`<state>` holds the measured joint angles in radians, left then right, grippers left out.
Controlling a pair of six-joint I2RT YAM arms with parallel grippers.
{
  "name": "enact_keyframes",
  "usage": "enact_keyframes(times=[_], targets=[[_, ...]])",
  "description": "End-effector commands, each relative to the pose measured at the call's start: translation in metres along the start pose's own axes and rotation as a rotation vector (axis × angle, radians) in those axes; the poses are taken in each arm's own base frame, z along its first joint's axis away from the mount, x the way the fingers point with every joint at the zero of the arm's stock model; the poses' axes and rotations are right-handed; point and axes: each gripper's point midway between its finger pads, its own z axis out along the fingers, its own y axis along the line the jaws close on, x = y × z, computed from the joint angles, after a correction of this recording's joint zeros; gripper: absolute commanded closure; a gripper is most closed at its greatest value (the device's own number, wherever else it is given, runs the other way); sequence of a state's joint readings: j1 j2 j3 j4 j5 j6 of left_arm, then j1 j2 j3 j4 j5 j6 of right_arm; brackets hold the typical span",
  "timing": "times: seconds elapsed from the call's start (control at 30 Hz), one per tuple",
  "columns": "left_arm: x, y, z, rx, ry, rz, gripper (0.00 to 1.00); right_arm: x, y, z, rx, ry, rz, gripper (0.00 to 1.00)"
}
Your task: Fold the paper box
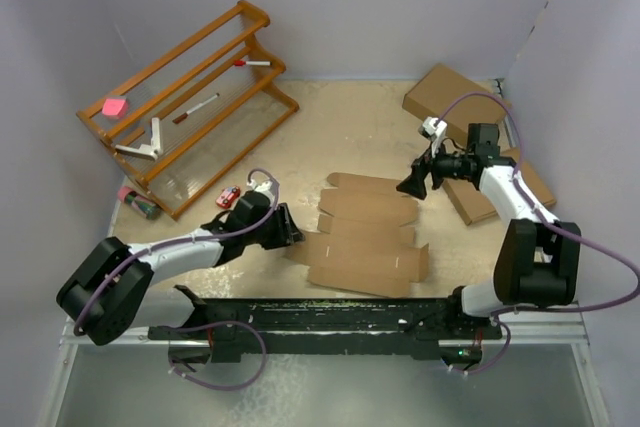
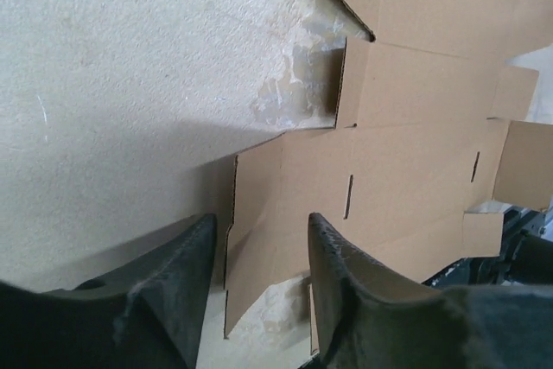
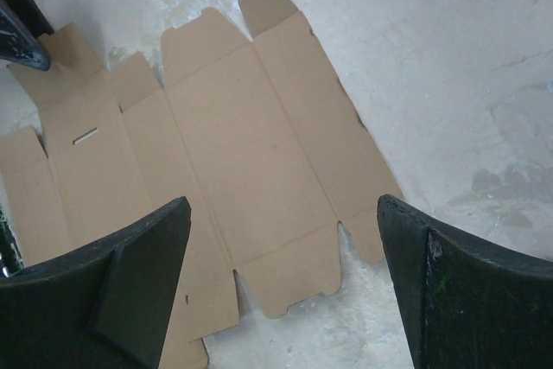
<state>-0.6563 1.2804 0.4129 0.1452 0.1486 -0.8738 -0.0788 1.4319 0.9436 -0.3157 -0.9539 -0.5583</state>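
Observation:
The paper box (image 1: 365,232) is a flat brown die-cut sheet with notched flaps, lying unfolded in the middle of the table. My left gripper (image 1: 291,228) is at the sheet's left edge. In the left wrist view it (image 2: 259,235) is open, and its fingers (image 2: 346,291) straddle the sheet's left end flap, which lies between them untouched. The rest of the sheet (image 2: 406,153) stretches away beyond. My right gripper (image 1: 412,185) hovers over the sheet's far right corner. In the right wrist view it (image 3: 283,209) is wide open and empty above the sheet (image 3: 242,144).
A wooden rack (image 1: 190,97) with a pink block (image 1: 115,105) and markers stands at the back left. Two ready-made brown boxes (image 1: 450,92) (image 1: 495,197) lie at the back right. Small items (image 1: 228,196) (image 1: 140,204) sit behind my left arm. A black rail (image 1: 320,315) runs along the near edge.

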Motion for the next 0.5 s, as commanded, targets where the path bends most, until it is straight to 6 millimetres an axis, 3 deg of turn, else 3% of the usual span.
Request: enact_keyframes(times=[0.0, 0.07, 0.13, 0.27, 0.37, 0.47], targets=[[-0.032, -0.018, -0.01, -0.025, -0.051, 0.123, 0.44, -0.01, -0.011, -0.002, 0.037, 0.007, 0.044, 0.08], [-0.052, -0.023, -0.019, -0.052, -0.1, 0.174, 0.38, -0.007, -0.01, -0.001, 0.034, 0.015, 0.056, 0.08], [-0.072, -0.033, -0.028, -0.034, -0.139, 0.24, 0.35, -0.021, -0.013, -0.004, 0.036, -0.003, 0.033, 0.08], [-0.104, -0.069, -0.031, 0.153, -0.152, 0.288, 0.36, -0.024, -0.002, -0.005, -0.012, -0.016, 0.05, 0.09], [-0.117, -0.086, -0.02, 0.268, -0.097, 0.256, 0.36, -0.025, 0.001, -0.006, -0.023, -0.018, 0.051, 0.09], [-0.114, -0.089, 0.004, 0.302, 0.017, 0.247, 0.36, -0.026, 0.002, -0.007, -0.023, -0.018, 0.051, 0.08]])
